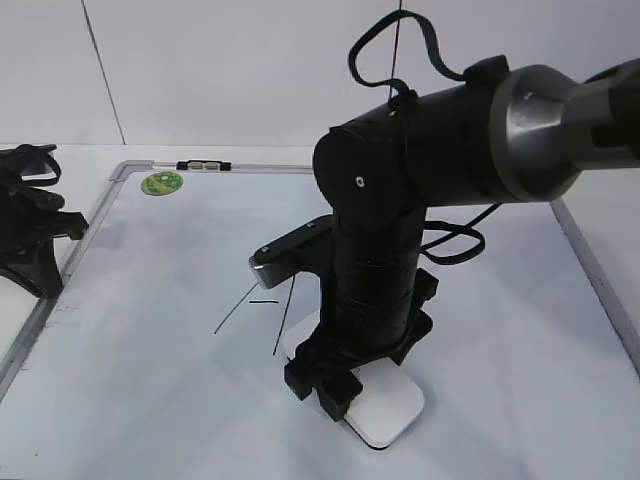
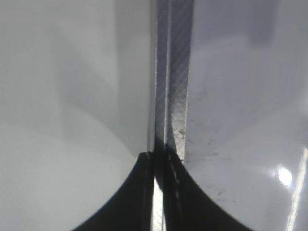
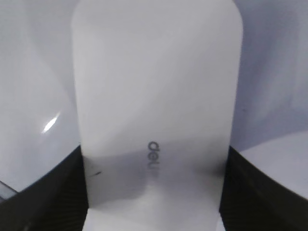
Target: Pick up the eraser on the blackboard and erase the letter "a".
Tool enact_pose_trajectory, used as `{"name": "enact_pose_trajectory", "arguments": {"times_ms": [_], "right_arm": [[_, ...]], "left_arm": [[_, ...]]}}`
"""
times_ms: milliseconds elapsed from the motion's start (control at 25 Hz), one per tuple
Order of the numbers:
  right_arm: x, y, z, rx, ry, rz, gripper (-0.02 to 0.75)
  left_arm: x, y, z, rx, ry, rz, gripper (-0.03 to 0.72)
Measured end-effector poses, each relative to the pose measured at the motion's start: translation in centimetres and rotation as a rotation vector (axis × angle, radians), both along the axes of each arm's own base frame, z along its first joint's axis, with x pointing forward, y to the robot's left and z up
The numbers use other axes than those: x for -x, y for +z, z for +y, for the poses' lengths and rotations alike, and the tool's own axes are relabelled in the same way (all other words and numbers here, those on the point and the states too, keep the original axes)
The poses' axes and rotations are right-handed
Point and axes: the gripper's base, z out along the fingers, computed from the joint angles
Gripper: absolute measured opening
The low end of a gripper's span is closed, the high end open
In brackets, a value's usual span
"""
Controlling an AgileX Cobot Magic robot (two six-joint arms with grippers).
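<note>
The white eraser (image 1: 392, 410) lies flat on the blackboard (image 1: 150, 330), near its front middle. My right gripper (image 1: 325, 390) is down on it, with a finger pressed against each long side. In the right wrist view the eraser (image 3: 154, 96) fills the space between the right gripper's (image 3: 154, 202) dark fingers. The letter "a" shows only in part; the right arm hides the board behind it. My left gripper (image 1: 42, 270) rests at the board's left edge. In the left wrist view the left gripper (image 2: 158, 161) is shut and empty over the grey frame (image 2: 174, 72).
Thin black strokes of a capital "A" (image 1: 255, 300) lie just left of the right arm. A round green magnet (image 1: 161, 182) sits at the board's far left corner. A small black clip (image 1: 203, 165) is on the far frame.
</note>
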Motion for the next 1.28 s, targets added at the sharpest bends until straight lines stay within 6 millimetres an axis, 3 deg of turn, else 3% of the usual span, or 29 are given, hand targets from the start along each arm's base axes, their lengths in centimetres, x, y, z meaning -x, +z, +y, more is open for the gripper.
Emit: {"name": "enact_pose_trajectory", "arguments": {"times_ms": [720,1280], "right_arm": [[-0.6,-0.3,-0.5,0.035,-0.049,0.009,0.561],[-2.9,-0.1,-3.4,0.046,-0.159,0.037,0.561]], "left_arm": [[0.0,0.0,0.0,0.0,0.0,-0.002,0.008],[-0.1,0.0,0.0,0.003,0.004,-0.008,0.008]]}}
